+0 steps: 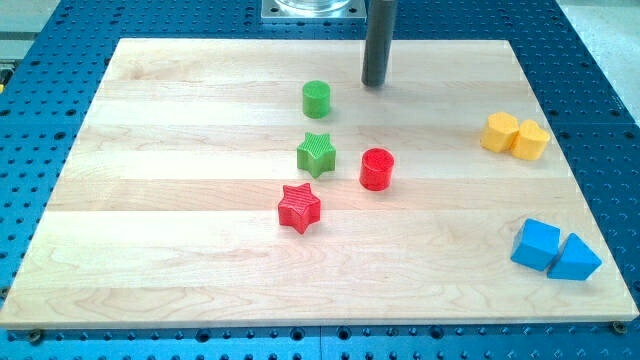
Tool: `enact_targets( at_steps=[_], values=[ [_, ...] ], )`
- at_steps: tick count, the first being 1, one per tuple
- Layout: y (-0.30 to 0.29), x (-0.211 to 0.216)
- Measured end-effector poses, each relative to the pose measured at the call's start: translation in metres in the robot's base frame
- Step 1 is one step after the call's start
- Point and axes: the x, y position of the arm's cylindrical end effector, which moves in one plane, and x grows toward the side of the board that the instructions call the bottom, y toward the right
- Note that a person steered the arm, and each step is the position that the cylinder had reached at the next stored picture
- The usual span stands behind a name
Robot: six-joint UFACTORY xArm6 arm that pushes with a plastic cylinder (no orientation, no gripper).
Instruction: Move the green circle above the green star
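Note:
The green circle stands on the wooden board, toward the view's top centre. The green star lies just below it, a small gap apart. My tip is to the right of the green circle and slightly higher in the view, not touching any block. The rod rises out of the view's top edge.
A red circle sits right of the green star and a red star below it. Two yellow blocks touch at the right edge. A blue cube and a blue triangular block sit at the lower right.

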Motion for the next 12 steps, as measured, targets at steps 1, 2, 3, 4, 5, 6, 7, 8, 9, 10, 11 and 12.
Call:
enact_targets(
  at_steps=[1,2,3,4,5,6,7,8,9,10,11,12],
  values=[
    [-0.027,-0.018],
    [-0.046,-0.018],
    [-0.065,-0.017],
    [-0.079,-0.009],
    [-0.081,0.015],
    [-0.079,0.031],
    [-0.066,0.009],
    [-0.048,0.007],
    [-0.046,0.038],
    [-0.046,0.048],
    [-0.046,0.030],
    [-0.046,-0.003]
  ],
)
